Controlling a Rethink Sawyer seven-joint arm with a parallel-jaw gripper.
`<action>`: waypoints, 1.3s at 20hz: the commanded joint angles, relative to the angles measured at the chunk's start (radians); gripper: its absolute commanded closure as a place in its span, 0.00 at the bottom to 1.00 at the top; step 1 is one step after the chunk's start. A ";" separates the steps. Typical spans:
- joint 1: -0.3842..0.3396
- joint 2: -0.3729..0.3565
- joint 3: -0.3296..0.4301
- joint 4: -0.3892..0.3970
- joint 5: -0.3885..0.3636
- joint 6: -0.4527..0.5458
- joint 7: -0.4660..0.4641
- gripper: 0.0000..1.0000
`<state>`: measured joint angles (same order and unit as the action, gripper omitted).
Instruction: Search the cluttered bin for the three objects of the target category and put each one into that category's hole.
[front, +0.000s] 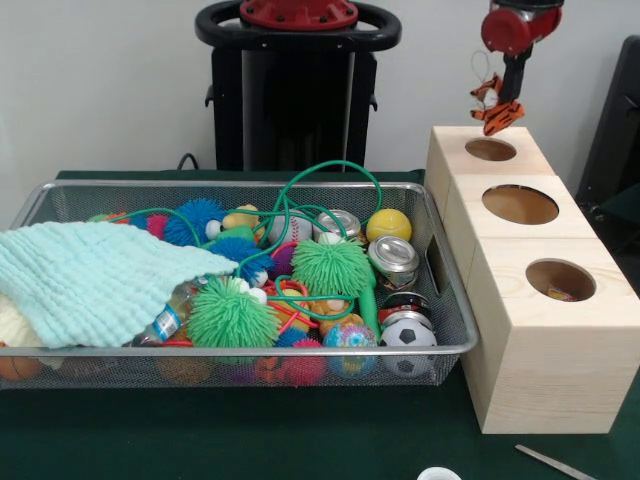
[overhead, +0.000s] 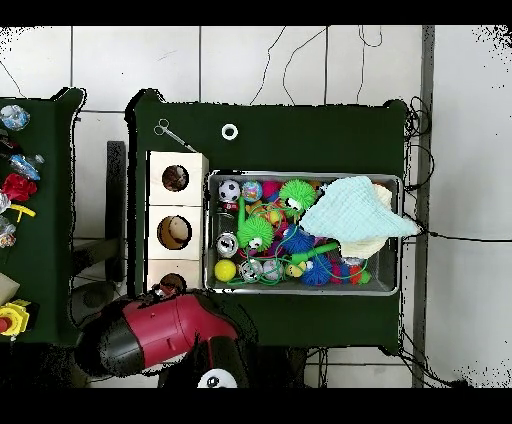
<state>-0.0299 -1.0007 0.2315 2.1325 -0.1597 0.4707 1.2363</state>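
My gripper (front: 508, 94) hangs at the top right, shut on a small orange striped tiger toy (front: 497, 112). It holds the toy just above the round hole (front: 490, 149) in the far wooden cube. The middle cube's hole (front: 520, 204) is the widest. The near cube's hole (front: 560, 279) looks close in size to the far one. The wire mesh bin (front: 250, 185) lies left of the cubes, full of spiky balls, cans, balls and a green cord. In the overhead view my red arm (overhead: 160, 330) covers the gripper and part of the cube nearest it (overhead: 172, 284); the bin (overhead: 300, 292) shows beside the cubes.
A pale green cloth (front: 100, 280) covers the bin's left end, and shows in the overhead view (overhead: 355, 210). A metal tool (front: 555, 462) and a white ring (front: 438, 474) lie on the green table in front. A side table with toys (overhead: 15, 190) stands apart.
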 joint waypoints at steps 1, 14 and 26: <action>-0.036 0.120 -0.066 -0.070 -0.014 -0.144 0.224 1.00; 0.014 0.165 -0.112 -0.108 0.018 -0.169 0.213 1.00; 0.016 0.076 -0.108 -0.102 0.075 -0.007 0.209 0.00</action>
<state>-0.0018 -0.8742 0.1309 2.0702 -0.1546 0.3278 1.2363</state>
